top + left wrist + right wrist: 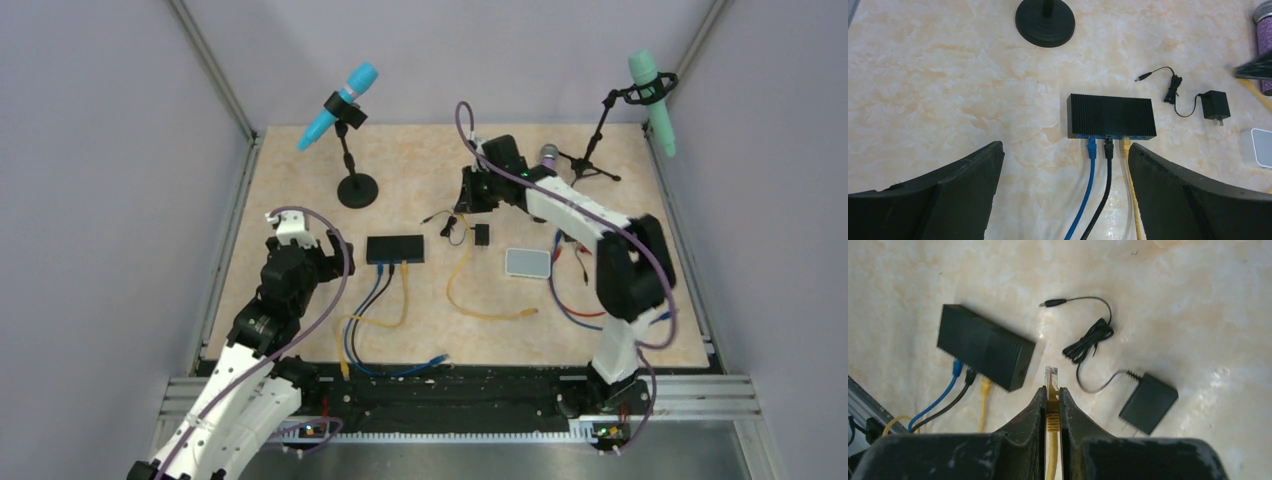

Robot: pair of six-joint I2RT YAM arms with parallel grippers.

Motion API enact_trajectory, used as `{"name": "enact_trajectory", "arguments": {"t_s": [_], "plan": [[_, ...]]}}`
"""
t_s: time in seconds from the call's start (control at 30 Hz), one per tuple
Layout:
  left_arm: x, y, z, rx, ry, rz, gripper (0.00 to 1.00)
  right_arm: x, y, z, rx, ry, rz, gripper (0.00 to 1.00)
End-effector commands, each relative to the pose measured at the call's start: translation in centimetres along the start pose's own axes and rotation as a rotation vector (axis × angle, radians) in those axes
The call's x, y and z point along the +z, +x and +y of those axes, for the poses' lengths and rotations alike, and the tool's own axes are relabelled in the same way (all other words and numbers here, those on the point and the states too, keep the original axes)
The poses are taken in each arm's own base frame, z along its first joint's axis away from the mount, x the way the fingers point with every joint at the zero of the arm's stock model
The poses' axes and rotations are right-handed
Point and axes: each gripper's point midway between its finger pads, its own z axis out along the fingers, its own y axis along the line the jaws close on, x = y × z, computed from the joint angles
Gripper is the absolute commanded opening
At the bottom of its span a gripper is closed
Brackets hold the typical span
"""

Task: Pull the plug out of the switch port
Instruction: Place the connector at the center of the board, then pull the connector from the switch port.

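— The switch?
— Lay left of centre, three cables in near edge.
— Jaws?
— Gaped wide on the left gripper, left of it; pinched a yellow plug on the right gripper.

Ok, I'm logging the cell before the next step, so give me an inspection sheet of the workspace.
Surface: marbled beige table, no spills seen.
Job's things: switch lies flat, three plugs in its ports.
Clutter: power adapter with cord, pale grey pad, purple microphone.
Tools: left tool open, holding nothing; right tool shut on a loose yellow plug, clear of the switch.
Cables: blue cable, black cable, yellow cable plugged in.
Surroundings: blue microphone stand, green microphone stand, grey walls.
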Motion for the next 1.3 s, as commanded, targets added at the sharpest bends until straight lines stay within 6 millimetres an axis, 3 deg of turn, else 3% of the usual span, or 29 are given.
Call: {"name": "enact_trajectory", "arguments": {"t_s": [0.0, 0.17, 0.27, 0.37, 0.47, 0.57, 0.67, 0.73, 0.8, 1.0, 1.13, 1.27], "plan": [[-0.2, -0.5, -0.5, -0.041, 0.027, -0.033, 0.99, 5.4, -1.0, -1.2, 0.024, -0.075, 0.093, 0.0], [-0.8, -0.5, -0.2, -0.043, 0.027, -0.044, 0.99, 10.0, -2.1, -2.7, 0.056, -0.069, 0.093, 0.05], [-0.9, -0.7, -0.3, -0.048, 0.031, -0.051, 0.99, 11.2, -2.6, -4.0, 0.094, -0.057, 0.074, 0.07], [-0.9, -0.6, -0.6, -0.053, 0.043, -0.043, 0.99, 11.1, -3.4, -5.0, 0.145, -0.074, 0.025, 0.1], [-0.5, -0.5, -0.8, -0.052, 0.052, -0.049, 0.99, 9.9, -4.4, -4.8, 0.175, -0.139, -0.031, 0.27], [0.1, 0.0, -3.0, 0.069, 0.198, -0.051, 0.99, 7.8, -4.9, -4.4, 0.155, -0.146, -0.064, 0.41], [0.9, 0.0, -4.7, 0.189, 0.313, -0.103, 0.99, 5.0, -4.8, -3.1, 0.129, -0.18, -0.101, 0.48], [1.6, -0.5, -4.9, 0.237, 0.313, -0.116, 0.99, 2.4, -5.2, -2.0, 0.115, -0.197, -0.145, 0.49], [2.3, -1.2, -5.5, 0.306, 0.333, -0.112, 0.99, 0.7, -5.0, -1.3, 0.107, -0.218, -0.184, 0.56], [5.1, -2.2, -6.0, 0.442, 0.305, 0.023, 0.99, -2.7, -3.4, 0.4, 0.145, -0.269, -0.212, 0.6], [7.5, -1.5, -5.8, 0.613, 0.315, 0.062, 0.99, -4.0, -0.4, 4.1, 0.168, -0.401, -0.226, 0.56], [9.6, -1.2, -5.2, 0.736, 0.333, 0.148, 0.99, -4.0, 3.0, 7.6, 0.204, -0.477, -0.193, 0.5]]}}
